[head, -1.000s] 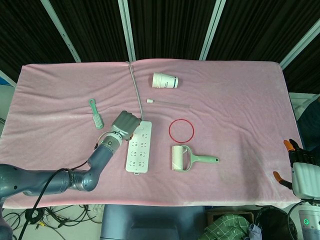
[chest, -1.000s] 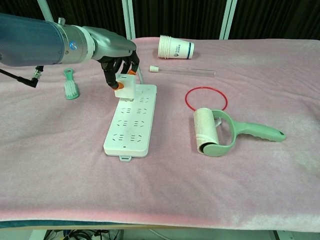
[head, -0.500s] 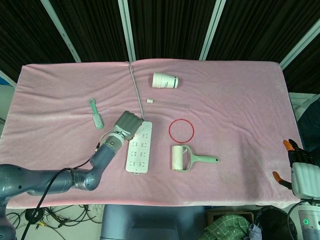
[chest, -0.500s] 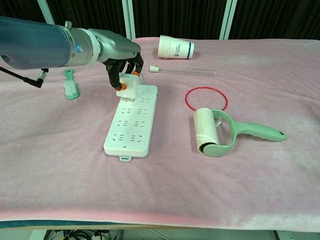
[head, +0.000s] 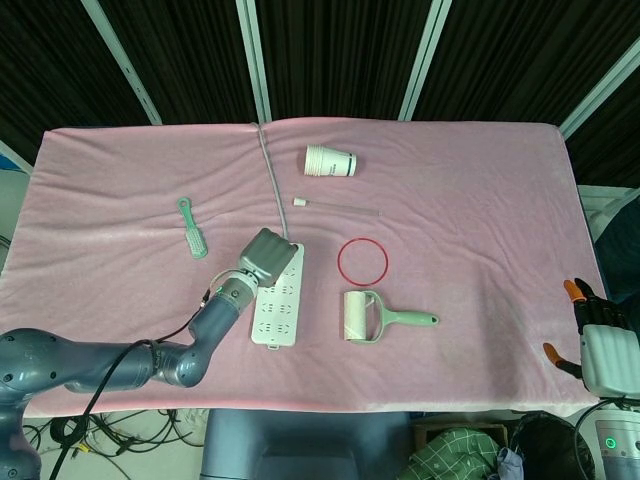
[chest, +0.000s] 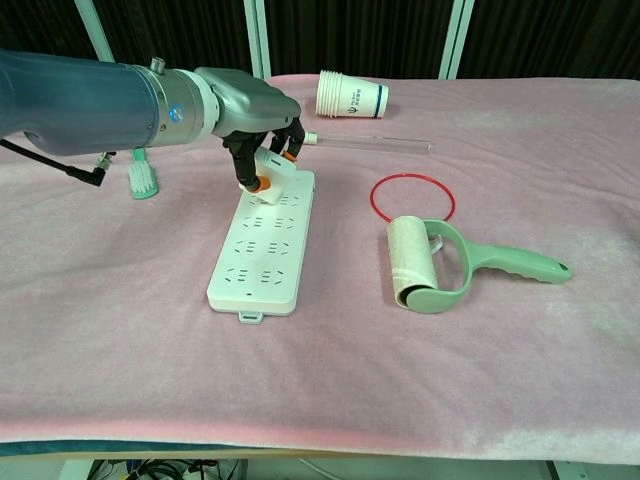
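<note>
Dark ribbed panels with pale metal struts close off the back of the room, and in front of them I have the table (head: 120, 190) under a pink fleece cover. My left robot hand (chest: 262, 135) sits at the far end of the white power strip (chest: 262, 240), its fingers curled down around a small white plug block (chest: 271, 172), pinching it at a tilt just over the strip's top sockets; the orange fingertips (chest: 262, 185) press on the block's opposite sides. From the head view the same hand covers the strip's upper end, so I cannot tell there whether the block is seated or merely resting on the strip. The strip itself lies lengthwise near the middle of the table, its grey cable (head: 268, 170) running off toward the far edge.

My right robot hand (head: 600, 340) hangs off the right edge of the table, well apart from everything, holding nothing, fingers apart with orange tips showing.

Just beside the strip on its right lies a green-handled lint roller (chest: 440, 262), and beyond that a red ring (chest: 412, 196) flat on the cloth. Farther back I see a thin clear tube (chest: 365, 142) with a white cap and a stack of paper cups (chest: 350, 97) on its side. A small green brush (chest: 142, 176) lies left of the hand.
</note>
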